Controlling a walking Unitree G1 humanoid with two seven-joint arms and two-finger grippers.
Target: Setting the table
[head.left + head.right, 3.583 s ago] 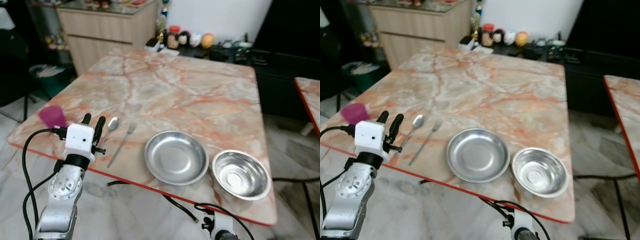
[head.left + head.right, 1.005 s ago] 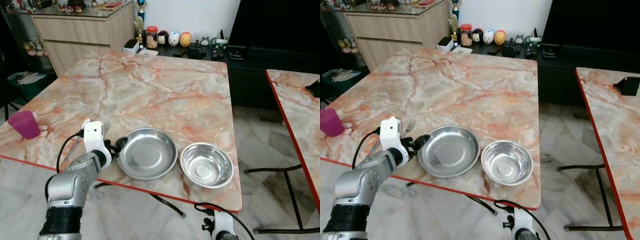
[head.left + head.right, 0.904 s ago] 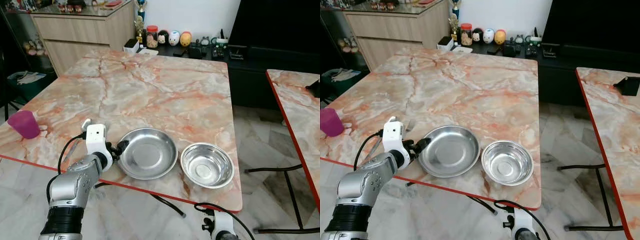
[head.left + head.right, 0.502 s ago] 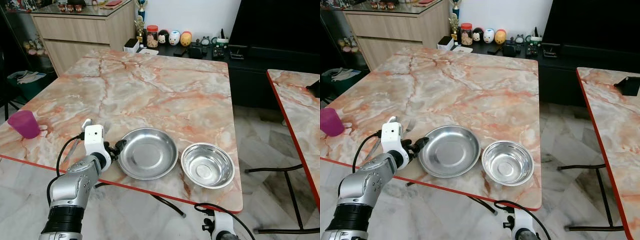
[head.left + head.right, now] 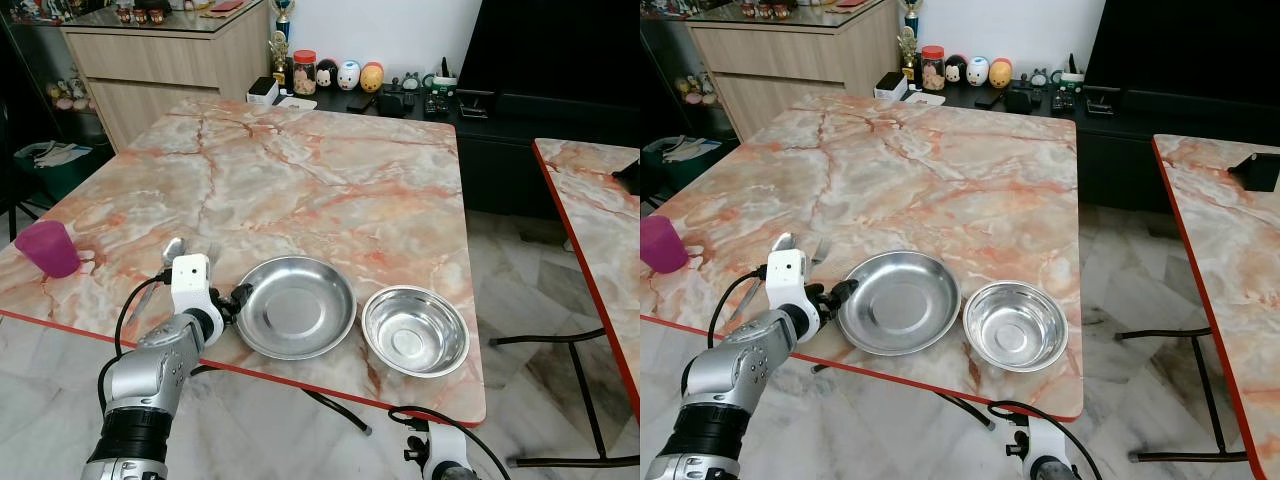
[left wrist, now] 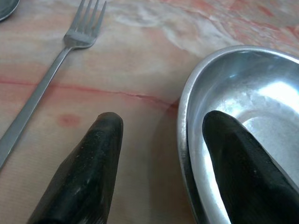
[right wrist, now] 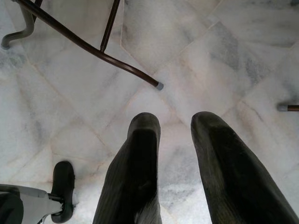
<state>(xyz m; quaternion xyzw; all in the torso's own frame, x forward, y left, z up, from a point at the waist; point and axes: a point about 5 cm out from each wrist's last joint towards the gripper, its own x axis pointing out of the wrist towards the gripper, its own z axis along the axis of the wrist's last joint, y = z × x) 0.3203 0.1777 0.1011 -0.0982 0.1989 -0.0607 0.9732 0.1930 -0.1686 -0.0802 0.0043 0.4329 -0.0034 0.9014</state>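
A shallow steel plate [image 5: 297, 306] lies near the front edge of the marble table [image 5: 320, 170], with a steel bowl [image 5: 415, 331] just to its right. My left gripper [image 5: 238, 296] is open at the plate's left rim. In the left wrist view one finger [image 6: 100, 154] rests outside on the table and the other [image 6: 233, 154] sits inside the plate [image 6: 243, 107]. A fork [image 6: 70, 46] and a spoon [image 5: 170, 250] lie left of the plate. A pink cup [image 5: 47, 248] stands at the table's left edge. My right gripper [image 7: 175, 126] hangs open over the floor.
A second marble table [image 5: 600, 200] stands to the right across a strip of floor. A wooden cabinet [image 5: 170, 60] and a low dark console with jars [image 5: 340, 75] line the far wall. Dark table legs [image 7: 93, 46] cross the floor below my right arm.
Since 3.6 s ago my view has shifted, and my left gripper went from beside the spoon to the plate's left rim. Over the last second it has barely moved.
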